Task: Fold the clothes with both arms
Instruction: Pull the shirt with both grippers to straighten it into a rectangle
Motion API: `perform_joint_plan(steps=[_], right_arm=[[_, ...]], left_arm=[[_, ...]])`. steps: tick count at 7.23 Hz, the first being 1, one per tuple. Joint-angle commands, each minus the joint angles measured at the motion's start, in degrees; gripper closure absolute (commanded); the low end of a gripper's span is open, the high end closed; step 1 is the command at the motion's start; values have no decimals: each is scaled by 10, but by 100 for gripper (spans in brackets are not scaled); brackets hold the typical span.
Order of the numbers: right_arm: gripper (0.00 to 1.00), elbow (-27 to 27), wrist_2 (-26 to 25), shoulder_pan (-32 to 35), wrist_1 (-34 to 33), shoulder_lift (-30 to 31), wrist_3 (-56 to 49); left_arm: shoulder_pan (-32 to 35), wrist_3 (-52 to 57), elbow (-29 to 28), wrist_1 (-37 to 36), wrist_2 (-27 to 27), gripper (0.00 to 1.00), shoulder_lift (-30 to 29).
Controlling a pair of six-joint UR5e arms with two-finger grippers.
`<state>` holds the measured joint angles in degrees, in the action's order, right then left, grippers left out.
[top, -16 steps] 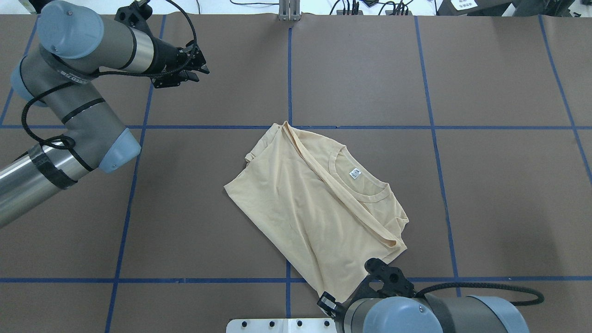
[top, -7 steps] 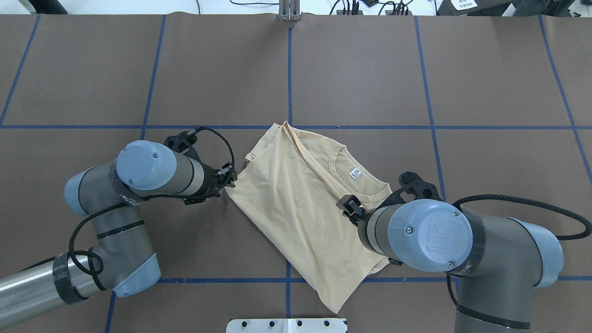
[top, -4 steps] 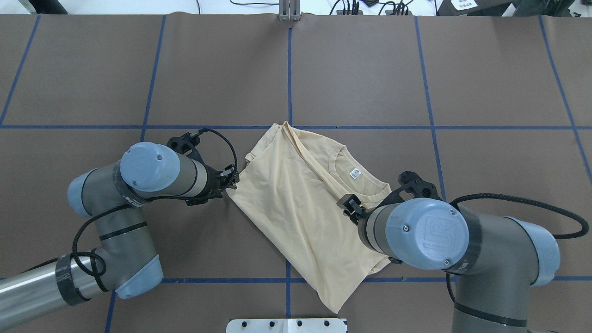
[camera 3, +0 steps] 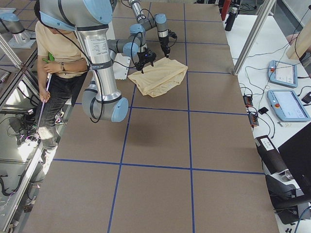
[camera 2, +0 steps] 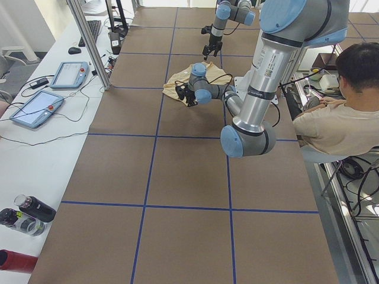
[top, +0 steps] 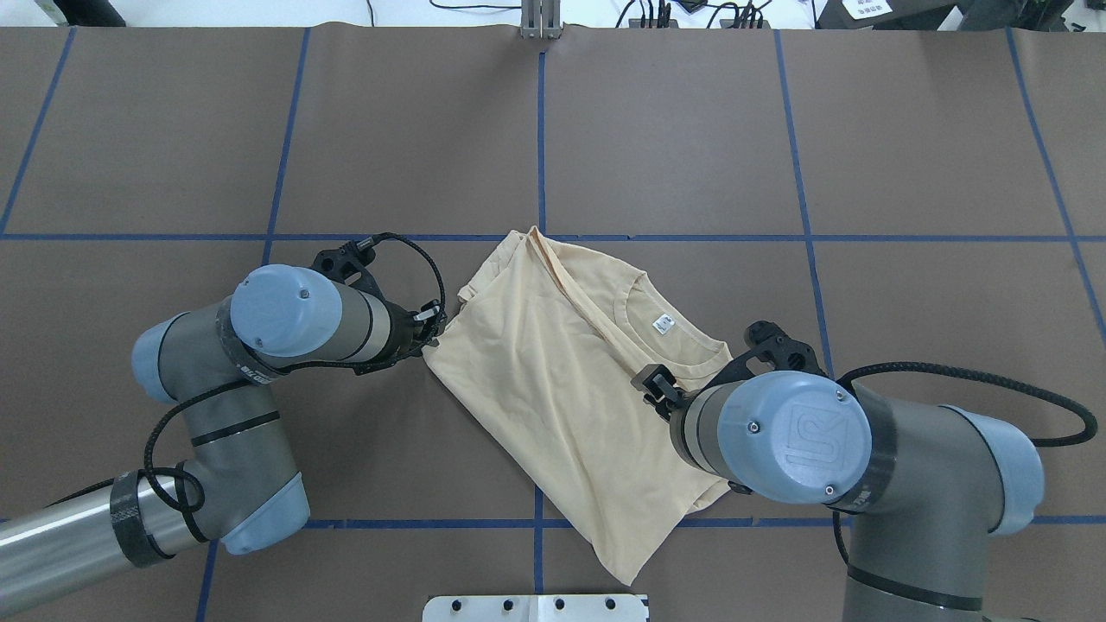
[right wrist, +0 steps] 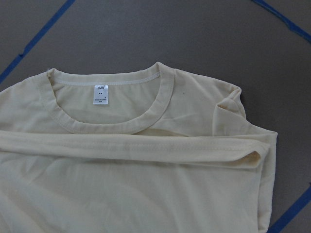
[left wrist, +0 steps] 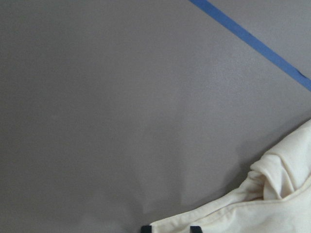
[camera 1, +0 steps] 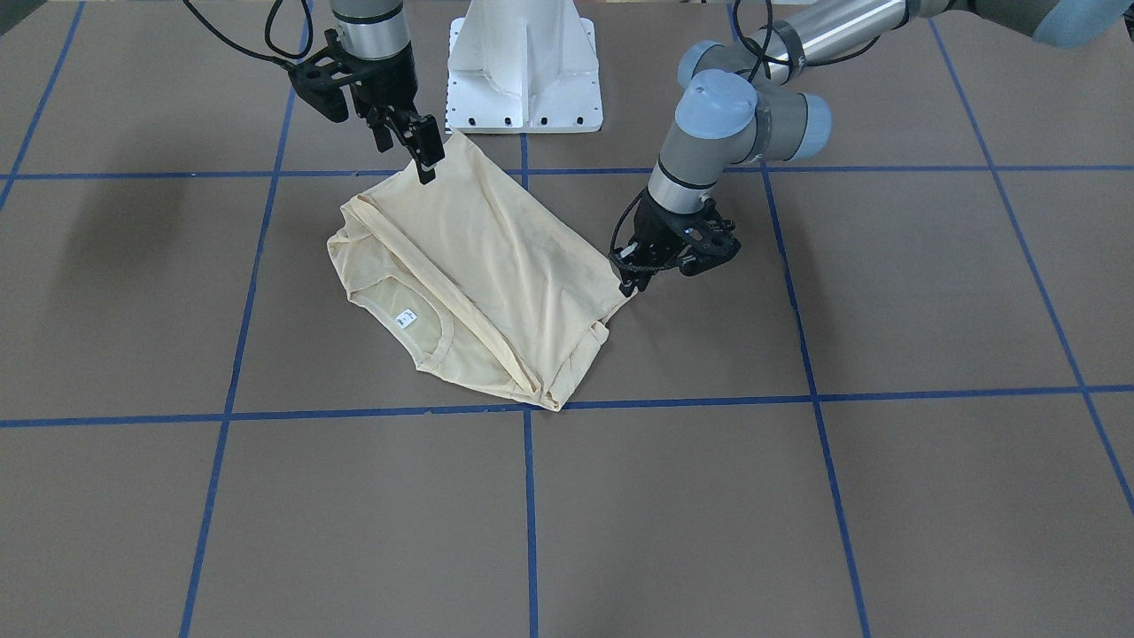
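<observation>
**Brown bench, cream shirt half folded between two arms**

Brown paper covers the bench, marked into big squares by blue tape.

On the left of the overhead view, the left arm bends in low. A black band round it carries white lettering too small to read. The left pincer sits at the shirt's leftmost corner. In its wrist view two dark fingertips stand slightly apart at the bottom edge with the fabric's edge lying between them, so the jaws are narrowly open around the cloth and not clamped on it.

The T-shirt lies flat and slantwise in the middle of the bench, over the central tape line. One long side is folded in, and a narrow folded strip runs diagonally across it. The ribbed neck faces up. Inside it is a small white label with a top line that may read "SIZE"; the print below it is too fine to make out.

On the right, the right arm has a blue joint cap embossed with a "UR" logo. The right pincer hangs over the shirt. In the front view its two fingers look spread, and it holds nothing.
</observation>
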<state>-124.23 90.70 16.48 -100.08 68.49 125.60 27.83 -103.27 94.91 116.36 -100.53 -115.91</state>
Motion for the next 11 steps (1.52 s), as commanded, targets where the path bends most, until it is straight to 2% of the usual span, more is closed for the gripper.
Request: perform_joint_plan(steps=[1,3,4,5,7,9,10,11], right_arm=[[0,6,0,0,-1,-1,0],[0,7,-1,0,-2,-4,0],[0,7,-1,1,-2,-4,0],[0,7,-1,2,-2,-6,0],[0,7,-1,4,-2,-8,0],[0,13,-1,20,-2,-8,-3],[0,13,0,30,-2,-9,-9],[0,14,0,39,-2,-9,-24]], left_arm=[[0,-1,2,-1,2,62,-1],[-1,-1,0,-1,2,65,0],[-1,-6,2,-1,2,86,1],[-1,-4,2,-1,1,100,0],[8,2,2,-1,0,100,2],[68,126,-13,0,3,100,-18],[105,171,-44,11,3,100,-37],[130,211,-118,28,3,100,-94]])
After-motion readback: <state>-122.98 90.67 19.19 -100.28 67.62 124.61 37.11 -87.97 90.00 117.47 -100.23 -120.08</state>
